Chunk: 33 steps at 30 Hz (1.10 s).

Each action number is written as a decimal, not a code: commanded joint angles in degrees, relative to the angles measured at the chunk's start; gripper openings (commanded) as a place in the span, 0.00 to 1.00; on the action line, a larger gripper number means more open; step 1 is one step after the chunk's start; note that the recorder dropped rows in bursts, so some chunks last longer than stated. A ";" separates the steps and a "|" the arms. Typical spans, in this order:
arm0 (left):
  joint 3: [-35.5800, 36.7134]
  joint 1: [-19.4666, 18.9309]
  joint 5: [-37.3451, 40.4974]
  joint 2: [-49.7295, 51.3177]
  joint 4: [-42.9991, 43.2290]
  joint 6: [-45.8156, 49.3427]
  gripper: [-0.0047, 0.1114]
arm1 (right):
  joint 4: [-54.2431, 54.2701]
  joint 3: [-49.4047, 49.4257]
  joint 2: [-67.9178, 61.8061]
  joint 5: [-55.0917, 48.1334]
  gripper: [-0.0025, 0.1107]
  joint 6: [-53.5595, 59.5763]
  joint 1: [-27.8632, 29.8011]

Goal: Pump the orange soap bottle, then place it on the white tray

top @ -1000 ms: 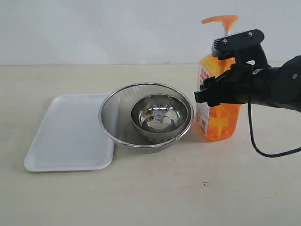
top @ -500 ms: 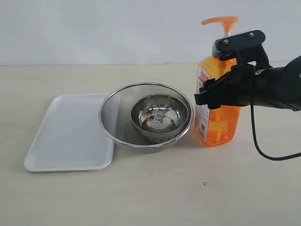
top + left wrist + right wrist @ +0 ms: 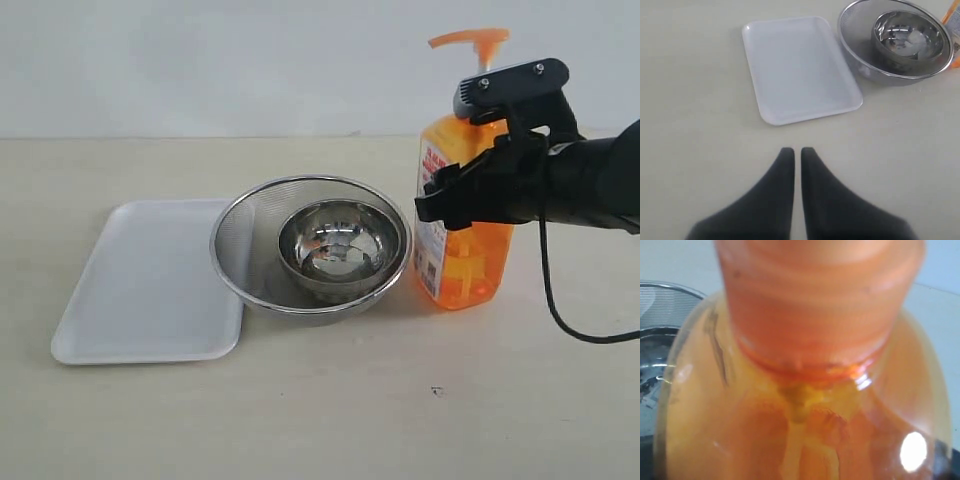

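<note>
Three views: exterior, left wrist and right wrist.
Task thing: orange soap bottle (image 3: 465, 270) stands upright on the table (image 3: 350, 400), just right of the steel mesh bowl (image 3: 240, 250), pump head up.
Tray: white tray (image 3: 140, 290) lies flat on the left with nothing on it. The mesh bowl sits between it and the bottle.
Exterior only: right end effector (image 3: 432, 205) reaches in from the right at the bottle's mid body. Its jaws are set wide across the body and grip it. A black cable (image 3: 560, 320) hangs from the arm.
Nested: a smaller steel bowl (image 3: 345, 245) sits inside the mesh bowl.
Left wrist only: left end effector (image 3: 797, 152) is over bare table, well apart from the tray. Its fingers are drawn nearly together with a thin slit between them, holding nothing.
Right wrist only: the bottle's neck and shoulder fill the frame, blurred, with the mesh bowl at one edge.
Hidden: only small dark parts of the fingers show in the right wrist view, and the left arm is out of the exterior view.
Cut off: only an orange sliver of the bottle shows in the left wrist view.
Unclear: whether the mesh bowl's rim touches the tray edge. The label print is too small to read.
</note>
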<state>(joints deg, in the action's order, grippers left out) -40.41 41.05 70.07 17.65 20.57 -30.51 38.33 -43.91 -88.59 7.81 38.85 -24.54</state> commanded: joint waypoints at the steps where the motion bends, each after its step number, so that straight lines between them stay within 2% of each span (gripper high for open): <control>1: 0.85 0.15 -0.10 -1.12 -0.81 -0.86 0.08 | -0.42 -1.54 2.16 3.29 0.02 1.72 -0.05; 21: 3.01 0.15 -0.10 -1.24 -1.89 -1.23 0.08 | 2.74 -7.49 2.16 0.90 0.02 9.16 0.05; 27: 3.01 0.15 -0.10 -1.24 -1.89 -1.23 0.08 | 9.05 -8.11 2.16 0.49 0.02 16.11 2.28; 33: 3.03 0.15 -0.10 -1.24 -1.77 -1.23 0.08 | 9.17 -8.11 2.16 -0.20 0.02 16.77 3.47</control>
<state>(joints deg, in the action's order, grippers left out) -37.61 41.05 70.07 16.75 18.99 -31.05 47.54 -50.76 -87.91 4.45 54.45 -21.44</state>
